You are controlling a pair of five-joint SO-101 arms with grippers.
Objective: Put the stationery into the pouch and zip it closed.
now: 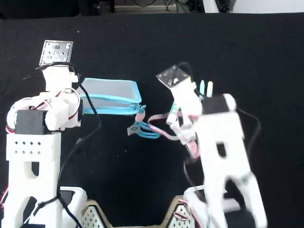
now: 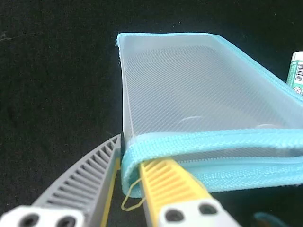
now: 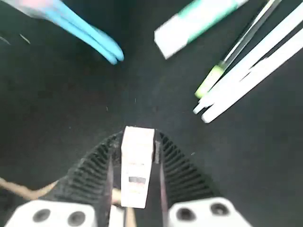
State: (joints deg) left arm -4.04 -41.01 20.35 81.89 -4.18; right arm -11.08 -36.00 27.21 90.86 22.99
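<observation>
A clear mesh pouch (image 1: 110, 95) with a light blue zip edge lies left of centre; in the left wrist view the pouch (image 2: 199, 90) is held at its corner, my left gripper (image 2: 130, 177) shut on the blue edge. My right gripper (image 3: 137, 156) is shut on a small white block, an eraser (image 3: 137, 170), above the black cloth. Beyond it lie a green and white glue stick (image 3: 196, 23), white pens (image 3: 251, 71) and the pouch's blue cord loops (image 3: 94, 38). From above, the cord loops lie between the arms, and pen tips (image 1: 205, 88) show behind the right arm.
A black cloth (image 1: 247, 52) covers the table. The white arm bases (image 1: 33, 166) stand at the front. Pink and black cables (image 1: 164, 130) trail from the right arm across the middle. Square circuit boards (image 1: 56, 51) sit on the arms' wrists.
</observation>
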